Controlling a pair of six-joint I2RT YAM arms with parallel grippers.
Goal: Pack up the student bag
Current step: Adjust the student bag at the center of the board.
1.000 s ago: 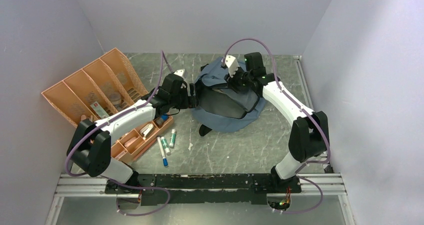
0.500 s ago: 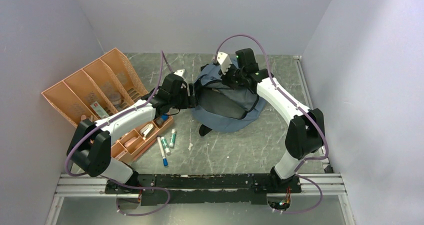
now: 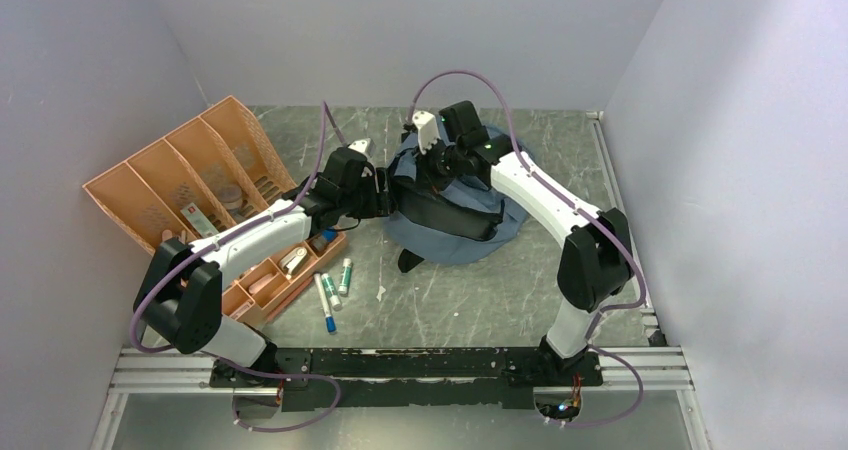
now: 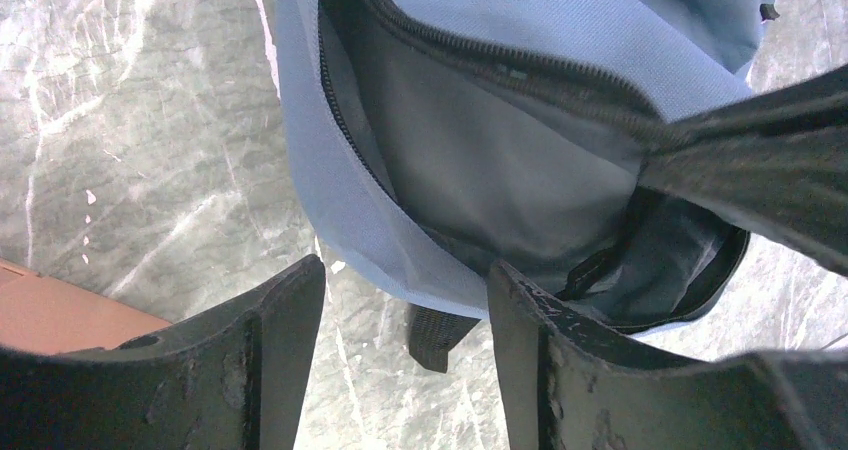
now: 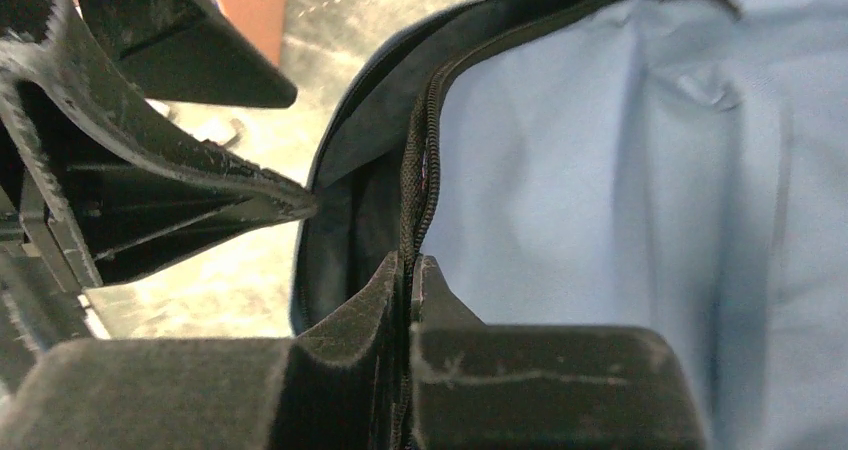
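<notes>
1. Right wrist view: the right fingers [image 5: 410,270] are closed tight on the black zipper edge of the student bag [image 5: 600,170], pinching it at the mouth of the open compartment.
2. The left fingers [image 3: 388,194] stand moderately apart at the bag's left side. In the left wrist view the blue rim of the opening lies between them; whether they touch it I cannot tell.
3. The bag lies on the tabletop [image 3: 450,290] toward the far middle, unzipped, with grey lining showing inside.
4. An orange rack [image 3: 150,185] at the left holds a small white-and-red box [image 3: 197,216] in one slot.
5. A low orange tray [image 3: 255,305] under the left arm has small items in its compartments; markers [image 3: 330,295] lie just beside it.
</notes>
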